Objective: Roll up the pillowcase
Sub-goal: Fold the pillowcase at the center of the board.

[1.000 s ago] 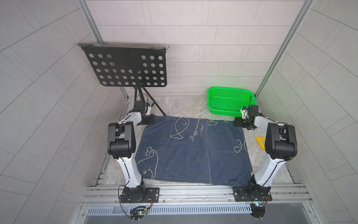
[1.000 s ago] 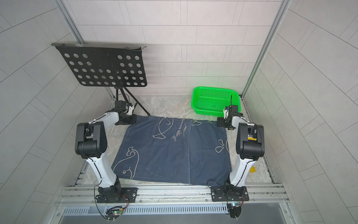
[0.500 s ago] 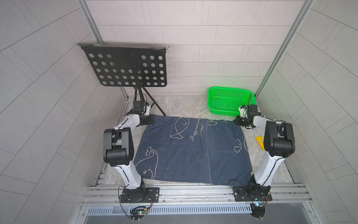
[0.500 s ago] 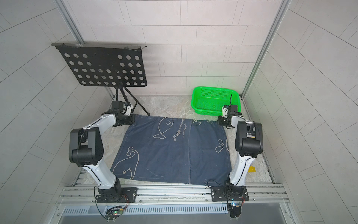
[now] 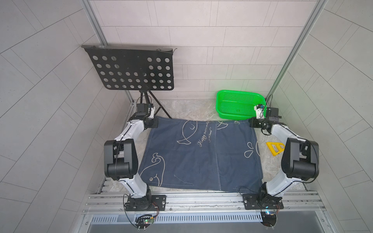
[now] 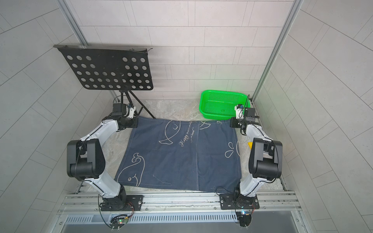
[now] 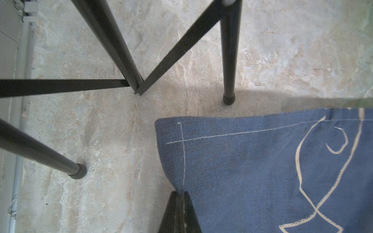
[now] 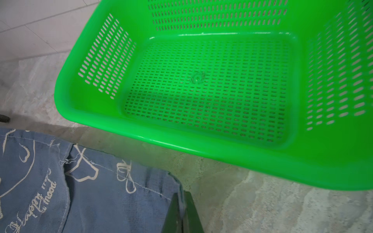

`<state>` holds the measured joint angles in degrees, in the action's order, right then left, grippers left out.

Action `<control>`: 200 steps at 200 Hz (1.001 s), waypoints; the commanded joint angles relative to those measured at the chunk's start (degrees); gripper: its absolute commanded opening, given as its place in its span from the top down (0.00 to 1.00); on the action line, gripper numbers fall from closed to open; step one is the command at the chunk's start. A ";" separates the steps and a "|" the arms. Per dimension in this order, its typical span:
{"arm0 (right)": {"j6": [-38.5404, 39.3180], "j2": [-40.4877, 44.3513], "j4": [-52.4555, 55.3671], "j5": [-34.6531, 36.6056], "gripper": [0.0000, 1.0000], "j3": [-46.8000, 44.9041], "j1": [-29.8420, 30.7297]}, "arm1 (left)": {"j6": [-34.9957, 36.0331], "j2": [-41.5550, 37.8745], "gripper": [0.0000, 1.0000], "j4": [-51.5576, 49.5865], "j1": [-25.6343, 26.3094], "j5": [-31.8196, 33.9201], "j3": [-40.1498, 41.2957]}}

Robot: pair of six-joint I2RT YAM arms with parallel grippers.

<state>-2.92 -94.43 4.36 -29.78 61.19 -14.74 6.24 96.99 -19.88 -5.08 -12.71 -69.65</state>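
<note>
**Both far corners now gripped**

The dark navy rectangular cloth pillowcase [image 5: 197,153] with pale whale outlines lies flat and unrolled on the marbled tabletop [image 5: 193,109] between the arms. The right gripper [image 8: 182,194], spread a second ago, has closed on the far right corner. The left gripper [image 7: 180,194] pinches the far left corner edge. The green perforated plastic basket [image 8: 201,144] sits just beyond. Rolling toward the robot can probably begin.

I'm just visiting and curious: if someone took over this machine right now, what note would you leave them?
Left gripper: shut on the pillowcase near its far left corner.
Right gripper: shut on the cloth near its far right corner, beside the green basket.
Pillowcase: spread open on the table.
Done: both far corners pinched.
Left: all the rolling; no roll started yet.
</note>
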 commanded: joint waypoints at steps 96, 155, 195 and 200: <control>-1.11 -1.83 -16.33 -11.65 1.00 3.42 -4.18 | 5.14 -2.59 1.00 11.49 -0.56 2.18 -2.82; 7.31 -3.12 -11.75 -14.60 1.00 8.97 -4.68 | 7.10 -1.91 1.00 12.35 -0.60 2.09 -6.26; 9.63 0.74 -9.63 -14.24 1.00 5.94 -4.72 | 9.43 -4.45 1.00 9.99 -0.57 2.57 -5.89; 10.14 1.88 -10.17 -13.50 1.00 4.55 -4.75 | 9.61 -5.20 1.00 9.67 -0.54 2.94 -5.21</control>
<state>4.14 -96.82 -7.07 -44.01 69.38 -19.16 13.37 94.91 -8.86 -5.28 -11.20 -75.20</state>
